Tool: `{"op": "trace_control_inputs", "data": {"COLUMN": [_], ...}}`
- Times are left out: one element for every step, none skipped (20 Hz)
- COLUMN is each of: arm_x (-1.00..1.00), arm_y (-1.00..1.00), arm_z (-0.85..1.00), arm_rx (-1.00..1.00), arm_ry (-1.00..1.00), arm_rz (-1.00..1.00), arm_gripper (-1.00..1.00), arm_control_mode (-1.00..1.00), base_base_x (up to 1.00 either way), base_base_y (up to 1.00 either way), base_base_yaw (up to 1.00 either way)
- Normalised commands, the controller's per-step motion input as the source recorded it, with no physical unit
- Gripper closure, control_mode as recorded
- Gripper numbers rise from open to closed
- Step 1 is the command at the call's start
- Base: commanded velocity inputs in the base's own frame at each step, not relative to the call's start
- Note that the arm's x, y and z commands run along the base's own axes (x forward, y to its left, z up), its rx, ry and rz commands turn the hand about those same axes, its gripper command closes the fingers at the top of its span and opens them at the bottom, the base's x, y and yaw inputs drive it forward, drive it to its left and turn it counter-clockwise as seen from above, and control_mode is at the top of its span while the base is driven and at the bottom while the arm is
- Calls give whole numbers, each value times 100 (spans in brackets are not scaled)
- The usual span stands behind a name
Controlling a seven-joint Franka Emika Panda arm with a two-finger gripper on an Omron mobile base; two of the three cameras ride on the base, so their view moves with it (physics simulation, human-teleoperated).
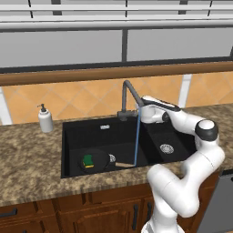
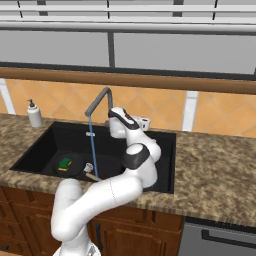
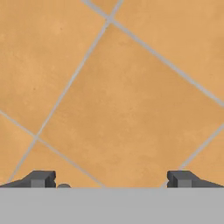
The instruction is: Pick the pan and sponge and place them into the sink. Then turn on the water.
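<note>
The black sink [image 1: 91, 132] is set in the speckled counter. In its larger left basin lies the black pan [image 1: 101, 160], its wooden handle toward the divider. The green and yellow sponge [image 1: 88, 161] rests inside the pan [image 2: 74, 169]. A thin blue stream of water [image 1: 136, 136] falls from the dark faucet [image 1: 129, 93] into the left basin near the pan handle. My gripper [image 3: 111, 178] is open and empty, held up beside the faucet's base and facing the orange wall tiles. Its fingertips [image 3: 43, 178] stand wide apart.
A white soap dispenser [image 1: 45, 119] stands on the counter [image 1: 27, 159] left of the sink. The smaller right basin [image 1: 167, 148] lies under my forearm. A grey dishwasher front [image 1: 223, 200] sits below the counter at the right.
</note>
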Motion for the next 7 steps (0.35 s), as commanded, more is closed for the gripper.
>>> {"op": "trace_control_inputs", "data": {"arm_x": [0,0,0,0,0,0,0], "arm_y": [-76,-66,-52,-40,-23,0,0], "arm_z": [0,0,0,0,0,0,0], "arm_rx": [3,2,1,0,0,0,0], "arm_ry": [0,0,0,0,0,0,0], "arm_rz": [0,0,0,0,0,0,0], "arm_gripper": [-100,-100,-100,-100,-100,-100,-100], "arm_control_mode": [-100,-100,-100,-100,-100,-100,-100], "base_base_x": [0,0,0,0,0,0,0], "base_base_y": [0,0,0,0,0,0,0], "base_base_yaw": [0,0,0,0,0,0,0]}}
